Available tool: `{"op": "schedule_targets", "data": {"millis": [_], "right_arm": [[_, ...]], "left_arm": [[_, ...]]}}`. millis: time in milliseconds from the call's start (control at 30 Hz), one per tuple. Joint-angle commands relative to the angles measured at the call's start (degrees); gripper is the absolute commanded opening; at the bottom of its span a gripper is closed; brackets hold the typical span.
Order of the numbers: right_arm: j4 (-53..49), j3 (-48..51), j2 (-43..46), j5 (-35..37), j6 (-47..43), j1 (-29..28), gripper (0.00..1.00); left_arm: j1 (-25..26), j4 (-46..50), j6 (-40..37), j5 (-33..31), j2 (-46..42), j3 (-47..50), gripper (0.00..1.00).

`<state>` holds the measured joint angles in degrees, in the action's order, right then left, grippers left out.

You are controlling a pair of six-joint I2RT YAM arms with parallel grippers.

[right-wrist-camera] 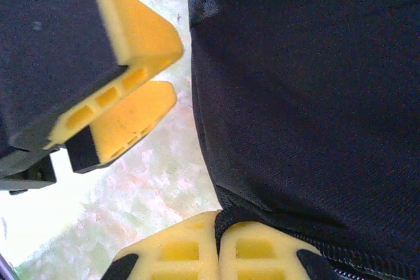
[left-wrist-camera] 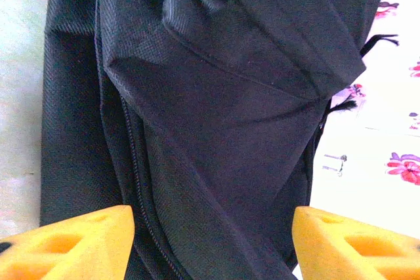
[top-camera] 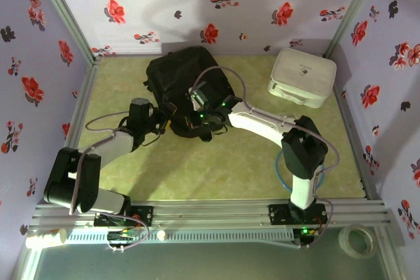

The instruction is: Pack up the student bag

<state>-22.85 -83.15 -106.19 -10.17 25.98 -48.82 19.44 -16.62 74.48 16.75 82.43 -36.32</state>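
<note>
top external count: one student bag (top-camera: 176, 73), one white case (top-camera: 302, 75), two grippers
student bag: slumped just beyond both fingertip pairs; long axis unclear
left gripper (left-wrist-camera: 213, 221): fingers wide, facing bag fabric
right gripper (right-wrist-camera: 218, 244): fingers closed, at bag edge

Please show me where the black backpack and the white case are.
Black backpack (top-camera: 174, 73): top camera view, on bare fabric near its top.
White case (top-camera: 305, 70): top camera view, middle of its lid.

The bag (top-camera: 176, 73) is seen as a large black backpack of woven fabric, laid slumped at the far middle of the table (top-camera: 197, 175), near the back wall (top-camera: 216, 4). Its cloth is creased and folded, and a zipper (left-wrist-camera: 129, 155) is seen along one seam.
</note>
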Motion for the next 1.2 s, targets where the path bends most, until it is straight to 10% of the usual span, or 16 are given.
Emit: {"op": "schedule_targets", "data": {"millis": [0,500,800,1167], "right_arm": [[1.8,0.8,1.6,-0.7,0.8,-0.2,0.0],[2.8,9.0,7.1,6.7,5.3,-0.1,0.0],[2.8,20.6,15.4,19.5,14.3,3.4,0.0],[1.6,21.2,15.3,18.4,16.2,7.7,0.0]], "left_arm": [[1.4,-3.9,3.0,0.8,3.4,-0.5,0.61],[2.8,-3.6,1.5,-0.6,9.6,-3.7,0.0],[2.0,-1.1,-0.8,-1.2,9.2,-3.5,0.0],[1.8,0.9,-3.1,-0.7,8.1,-4.1,0.0]]}}
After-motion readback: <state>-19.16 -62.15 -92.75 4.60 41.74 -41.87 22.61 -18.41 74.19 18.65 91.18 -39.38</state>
